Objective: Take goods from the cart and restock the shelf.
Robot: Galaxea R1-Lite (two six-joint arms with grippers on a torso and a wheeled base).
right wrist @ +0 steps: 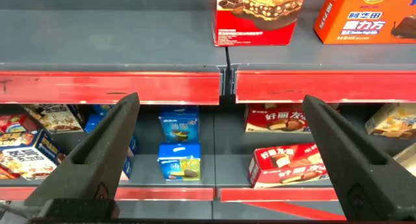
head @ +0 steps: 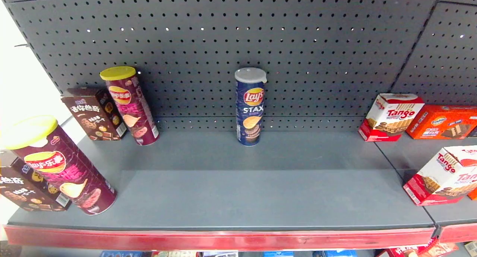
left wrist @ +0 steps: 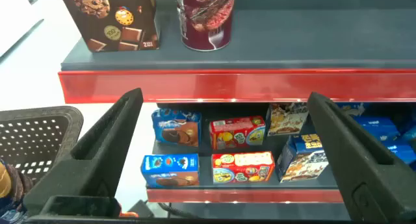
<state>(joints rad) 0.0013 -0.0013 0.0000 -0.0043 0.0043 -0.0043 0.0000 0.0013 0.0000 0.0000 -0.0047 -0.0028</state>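
Observation:
A blue chip can [head: 250, 108] with a clear lid stands upright at the back middle of the grey shelf [head: 238, 190]. My left gripper [left wrist: 225, 97] is open and holds nothing. It hangs in front of the shelf's red front edge [left wrist: 260, 86], below a maroon chip can [left wrist: 205, 19] and a brown cookie box [left wrist: 110, 19]. A black mesh cart basket [left wrist: 32, 136] is beside it. My right gripper [right wrist: 221, 99] is also open with nothing in it, facing the red edge under a red and white wafer box [right wrist: 257, 16].
Two maroon cans with yellow lids [head: 130, 106] [head: 59, 167] and brown cookie boxes [head: 95, 113] fill the shelf's left side. Wafer boxes [head: 391, 117] [head: 443, 175] and an orange box [head: 443, 121] sit at the right. The lower shelf holds several small boxes [left wrist: 237, 152].

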